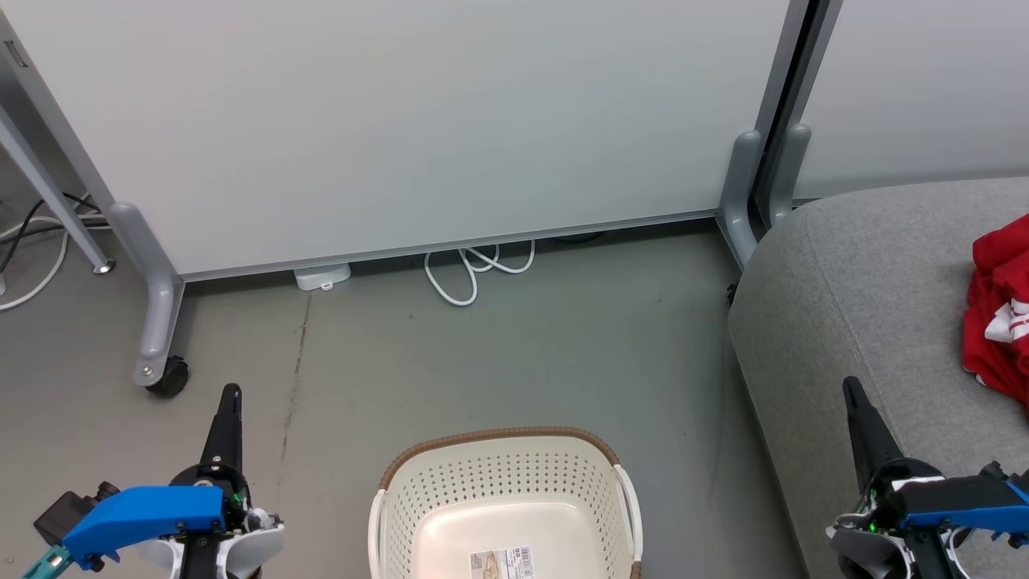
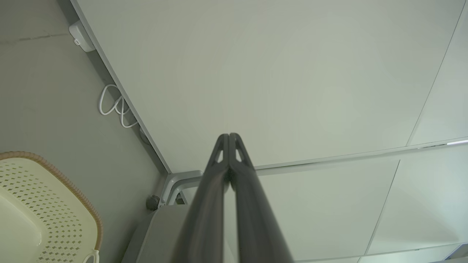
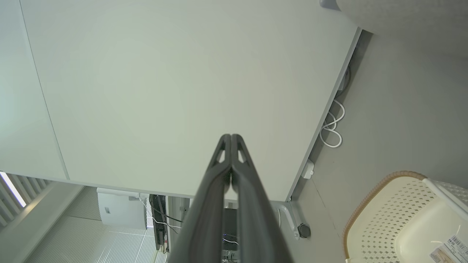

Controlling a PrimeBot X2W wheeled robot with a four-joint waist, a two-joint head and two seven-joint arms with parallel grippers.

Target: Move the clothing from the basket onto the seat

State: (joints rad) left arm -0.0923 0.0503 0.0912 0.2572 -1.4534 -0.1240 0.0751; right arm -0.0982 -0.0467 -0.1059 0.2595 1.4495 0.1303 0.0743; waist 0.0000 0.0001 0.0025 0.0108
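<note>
The basket is sitting at the bottom centre of the head view, showing a bare floor, while the clothing is lying bunched on the seat at the right edge. The left fingers and right fingers are pressing together, gripping nothing. The red heap is running out of frame, so part may be overhanging. The right arm is hovering nearby, risking a snag that drags cloth off.

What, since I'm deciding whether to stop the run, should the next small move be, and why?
Probably none, just rest both arms: the basket has a bare floor but for its sticker, the red clothing lies on the seat, and the left gripper and right gripper are shut on nothing.
</note>
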